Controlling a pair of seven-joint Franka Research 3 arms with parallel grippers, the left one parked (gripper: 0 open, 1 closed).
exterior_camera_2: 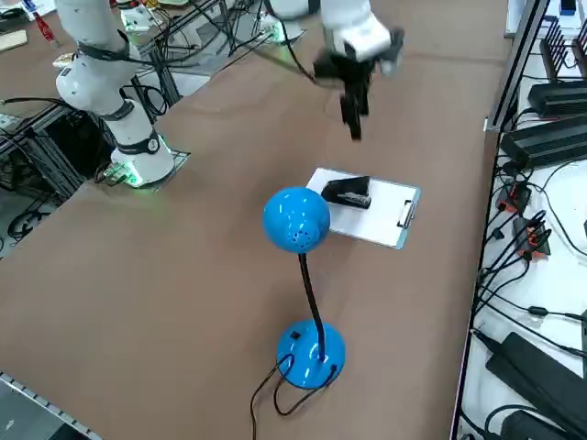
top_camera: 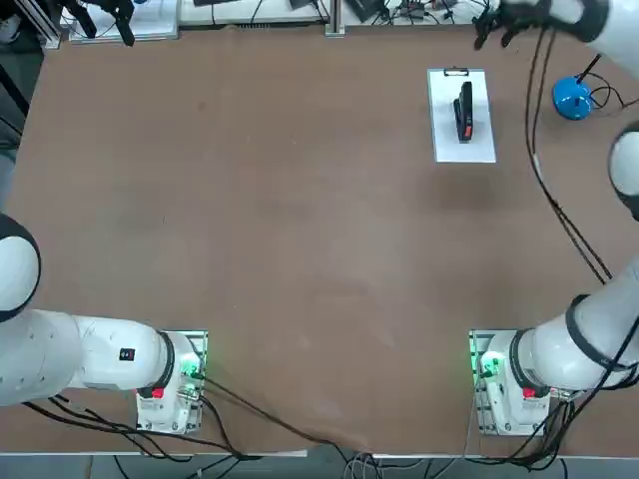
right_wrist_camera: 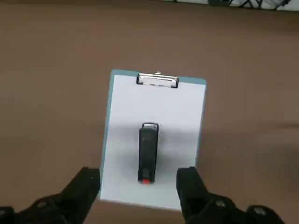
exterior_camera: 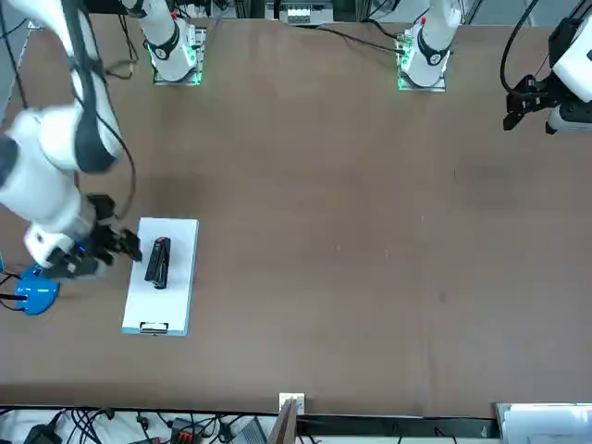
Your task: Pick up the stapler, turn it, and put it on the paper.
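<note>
The black stapler (top_camera: pixel 464 110) (exterior_camera: pixel 159 263) (exterior_camera_2: pixel 347 193) lies flat on the white paper (top_camera: pixel 461 142) (exterior_camera: pixel 172 298) (exterior_camera_2: pixel 382 216), lengthwise along the sheet. Its red patch points away from the metal clip (right_wrist_camera: pixel 157 80), which sits at the sheet's far short edge. In the wrist view the stapler (right_wrist_camera: pixel 148 153) rests in the half of the paper (right_wrist_camera: pixel 159 105) away from the clip. My right gripper (top_camera: pixel 496 33) (exterior_camera: pixel 123 245) (exterior_camera_2: pixel 354 116) (right_wrist_camera: pixel 138 177) hangs above the table beside and over the sheet, open, with nothing between its fingers (right_wrist_camera: pixel 87 182).
A blue gooseneck lamp (top_camera: pixel 572 98) (exterior_camera: pixel 34 295) (exterior_camera_2: pixel 310 352) stands just to the robot's right of the paper, its round head (exterior_camera_2: pixel 296 220) raised close to the sheet. Cables and equipment line the table's far edge.
</note>
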